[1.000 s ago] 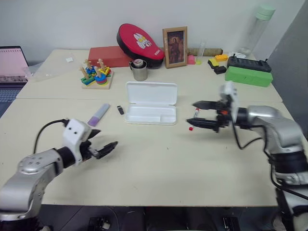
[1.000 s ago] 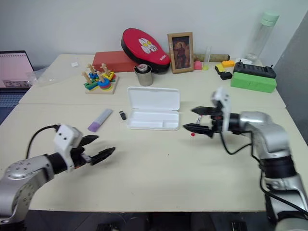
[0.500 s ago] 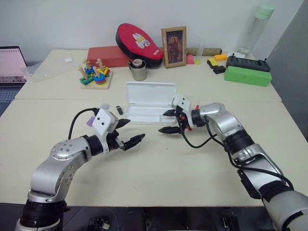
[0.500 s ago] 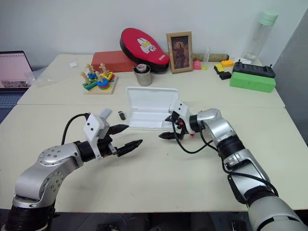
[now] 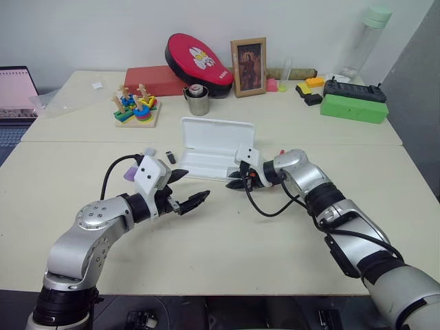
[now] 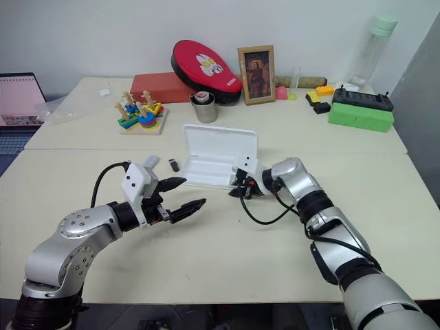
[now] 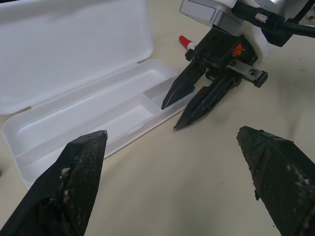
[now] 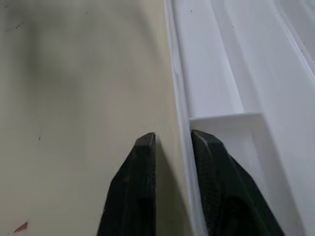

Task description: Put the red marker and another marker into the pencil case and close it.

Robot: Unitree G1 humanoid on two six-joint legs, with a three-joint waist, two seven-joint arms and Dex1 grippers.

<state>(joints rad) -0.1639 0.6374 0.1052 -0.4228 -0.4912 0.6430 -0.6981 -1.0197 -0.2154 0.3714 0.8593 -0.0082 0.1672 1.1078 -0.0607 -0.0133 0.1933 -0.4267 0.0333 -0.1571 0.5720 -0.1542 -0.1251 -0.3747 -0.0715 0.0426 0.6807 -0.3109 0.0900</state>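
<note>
The right tool (image 5: pixel 237 180) has its two fingers drawn nearly together over the near front wall of the pencil case (image 5: pixel 214 147), one finger inside the tray and one outside, so it appears to pinch that thin rim at the case's right end. The case lies open on the bench (image 5: pixel 275 227), lid up at the far side, tray empty. The red marker (image 7: pixel 186 41) lies on the bench just right of the case, partly hidden by the right tool. The lilac highlighter (image 6: pixel 150 162) lies left of the case, behind the left arm, with a small black stick (image 5: pixel 171 157) between it and the case. The left tool (image 5: pixel 187 189) hovers wide open and empty, near the bench in front of the case's left end.

Neither marker is in yet; the step in hand looks like steadying or shifting the case. Next, the right tool must close on the rim.
</note>
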